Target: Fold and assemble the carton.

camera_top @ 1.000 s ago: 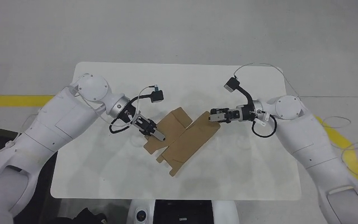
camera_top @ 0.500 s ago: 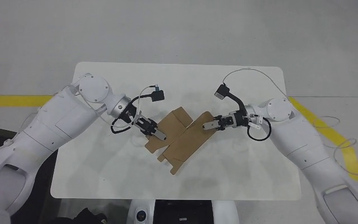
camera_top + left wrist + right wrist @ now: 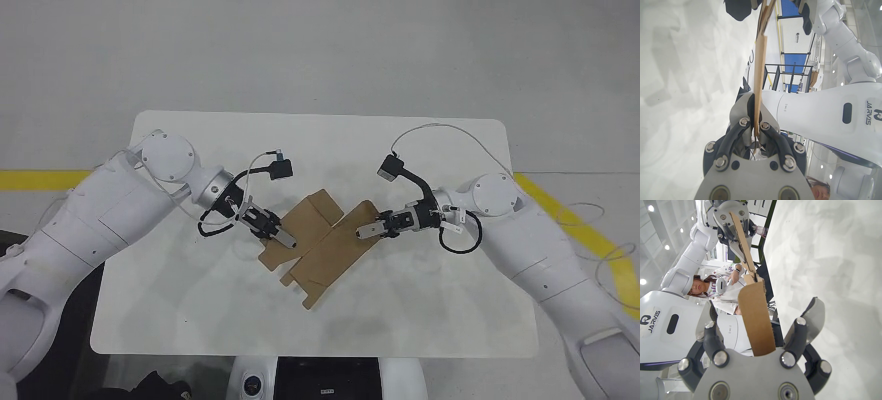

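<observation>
Cardboard at centre stage: a flat brown corrugated carton blank (image 3: 325, 248) sits slanted over the middle of the white rectangular table (image 3: 200, 310), its flaps reaching toward both arms. Whether it touches the tabletop cannot be told. At its end on the robot's left, the left gripper (image 3: 284, 240) pinches the sheet's edge. The left wrist view shows the carton blank (image 3: 759, 75) edge-on, clamped between the left gripper's (image 3: 754, 106) two pressed-together grey fingers (image 3: 737, 113). At the opposite end, the right gripper (image 3: 362, 230) meets a rounded flap. In the right wrist view its fingers (image 3: 814, 313) are spread wide, with the flap of the carton blank (image 3: 755, 317) running between them and a gap showing on either side, so the right gripper (image 3: 762, 306) grips nothing. Beyond the flap, the same view shows the left gripper (image 3: 734, 228) holding the far edge.
</observation>
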### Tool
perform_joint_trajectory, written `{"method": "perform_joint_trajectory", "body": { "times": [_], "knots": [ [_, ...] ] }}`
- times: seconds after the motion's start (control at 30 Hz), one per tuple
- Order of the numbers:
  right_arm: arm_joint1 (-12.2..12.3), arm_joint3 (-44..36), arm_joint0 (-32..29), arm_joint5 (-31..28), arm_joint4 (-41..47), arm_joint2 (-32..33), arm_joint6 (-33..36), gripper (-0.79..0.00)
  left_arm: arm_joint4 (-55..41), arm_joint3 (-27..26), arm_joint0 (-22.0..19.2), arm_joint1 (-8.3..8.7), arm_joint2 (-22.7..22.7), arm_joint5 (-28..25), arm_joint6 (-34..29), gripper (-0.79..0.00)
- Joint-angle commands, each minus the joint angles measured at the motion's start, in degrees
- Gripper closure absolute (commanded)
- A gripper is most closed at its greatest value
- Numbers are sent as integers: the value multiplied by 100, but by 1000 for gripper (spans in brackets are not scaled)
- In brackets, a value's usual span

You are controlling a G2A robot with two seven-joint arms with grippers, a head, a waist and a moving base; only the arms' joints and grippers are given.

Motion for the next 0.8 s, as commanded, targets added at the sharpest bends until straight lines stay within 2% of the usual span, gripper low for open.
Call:
{"method": "perform_joint_trajectory", "body": {
  "times": [0.0,0.23,0.53,0.57,0.6,0.63,0.77],
  "knots": [
    [2,20,15,-16,16,-37,-15,-314,-24,13,-17,-4,19,-2,2,0],
    [7,93,74,-56,77,-142,-56,-169,-147,59,-46,-3,41,48,-48,0],
    [8,75,164,-78,117,-290,-78,-28,-258,115,-30,-5,-10,103,-103,0],
    [8,77,168,-87,137,-302,-86,-15,-286,128,-30,-6,-32,96,-96,-256],
    [8,78,167,-95,168,-313,-95,0,-298,134,-26,-6,-54,77,-78,-653],
    [8,83,169,-100,195,-321,-100,0,-318,150,-17,-4,-75,70,-70,-785],
    [11,134,163,-164,353,-311,-164,0,-290,428,-8,17,-252,-249,250,-785]
  ]
}}
